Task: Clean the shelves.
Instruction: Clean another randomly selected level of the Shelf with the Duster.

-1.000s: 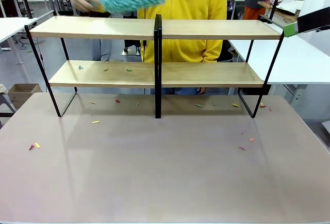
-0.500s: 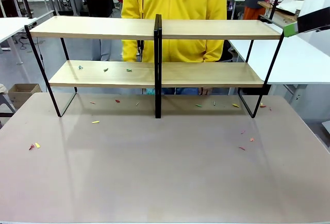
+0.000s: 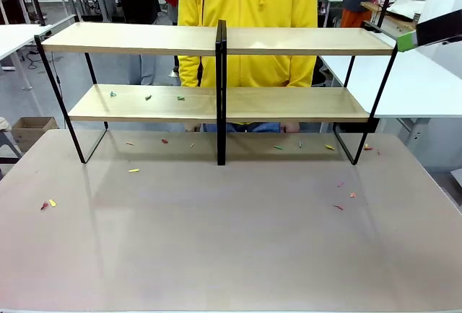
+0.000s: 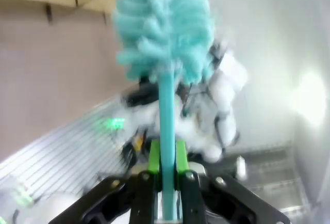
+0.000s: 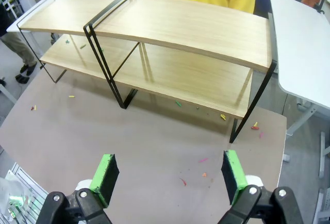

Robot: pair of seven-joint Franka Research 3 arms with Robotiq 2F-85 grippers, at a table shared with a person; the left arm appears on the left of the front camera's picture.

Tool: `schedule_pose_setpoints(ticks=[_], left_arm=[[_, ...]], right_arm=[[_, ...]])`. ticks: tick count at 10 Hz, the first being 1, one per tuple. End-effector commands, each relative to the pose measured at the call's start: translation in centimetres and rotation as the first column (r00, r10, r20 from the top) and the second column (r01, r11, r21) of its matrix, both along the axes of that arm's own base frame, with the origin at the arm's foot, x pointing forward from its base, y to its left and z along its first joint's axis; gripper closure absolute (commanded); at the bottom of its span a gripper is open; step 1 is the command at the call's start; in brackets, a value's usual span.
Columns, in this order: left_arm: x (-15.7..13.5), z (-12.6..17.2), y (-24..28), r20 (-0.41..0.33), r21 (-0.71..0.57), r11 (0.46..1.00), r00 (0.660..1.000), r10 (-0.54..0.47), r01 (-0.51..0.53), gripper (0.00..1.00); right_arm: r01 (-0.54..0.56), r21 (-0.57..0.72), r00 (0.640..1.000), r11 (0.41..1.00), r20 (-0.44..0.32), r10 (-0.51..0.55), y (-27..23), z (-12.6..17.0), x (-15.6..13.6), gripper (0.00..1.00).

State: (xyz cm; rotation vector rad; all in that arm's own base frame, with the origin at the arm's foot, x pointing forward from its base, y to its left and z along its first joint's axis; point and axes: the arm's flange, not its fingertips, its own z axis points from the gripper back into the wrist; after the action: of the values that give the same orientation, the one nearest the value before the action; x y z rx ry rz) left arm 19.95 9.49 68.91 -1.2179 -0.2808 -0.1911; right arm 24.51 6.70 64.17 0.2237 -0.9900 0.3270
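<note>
Front view: the shelves point(image 3: 144, 39) span mid-frame on the table point(image 3: 231, 241), with a person in yellow point(image 3: 245, 3) behind. Left wrist view: at bottom centre, the left gripper point(image 4: 166, 159) is clamped tight on a teal duster point(image 4: 161, 22) by its handle. Right wrist view: the right gripper point(image 5: 169, 175) gapes wide and empty at the bottom edge, below the shelves.

Front view: bright, even light from above; soft shadows under the shelves point(image 3: 289, 102), faint sheen on the table point(image 3: 231, 255). Left wrist view: my duster point(image 4: 160, 22) blurred, background smeared, glare at right. Right wrist view: sharp; I see boards bowed by wide-angle distortion.
</note>
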Motion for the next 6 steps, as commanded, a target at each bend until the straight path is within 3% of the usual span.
schedule_pose_setpoints(ticks=[1, 3, 4, 5, 6], left_arm=[[-0.4, -2.5, -6.1, 0.013, 0.305, 0.885, 0.928, -0.373, 0.351, 0.87], [-0.5, -7.1, -11.1, -0.152, 0.443, 0.776, 0.891, -0.429, 0.449, 0.87], [0.2, -9.2, -12.9, -0.176, 0.509, 0.793, 0.942, -0.285, 0.335, 0.87], [-1.2, -4.9, -11.1, -0.141, 0.340, 0.863, 0.928, -0.345, 0.373, 0.87], [-1.2, -4.9, -11.1, -0.141, 0.340, 0.863, 0.928, -0.345, 0.373, 0.87]], right_arm=[[-0.002, 0.000, 1.000, 1.000, -0.002, 0.002, -0.1, 0.0, 0.0, 0.00], [-0.002, 0.000, 1.000, 1.000, -0.002, 0.002, -0.1, 0.0, 0.0, 0.00], [-0.002, 0.000, 1.000, 1.000, -0.002, 0.002, -0.1, 0.0, 0.0, 0.00], [-0.002, 0.000, 1.000, 1.000, -0.002, 0.002, -0.1, 0.0, 0.0, 0.00], [-0.002, 0.000, 1.000, 1.000, -0.002, 0.002, -0.1, 0.0, 0.0, 0.00]])
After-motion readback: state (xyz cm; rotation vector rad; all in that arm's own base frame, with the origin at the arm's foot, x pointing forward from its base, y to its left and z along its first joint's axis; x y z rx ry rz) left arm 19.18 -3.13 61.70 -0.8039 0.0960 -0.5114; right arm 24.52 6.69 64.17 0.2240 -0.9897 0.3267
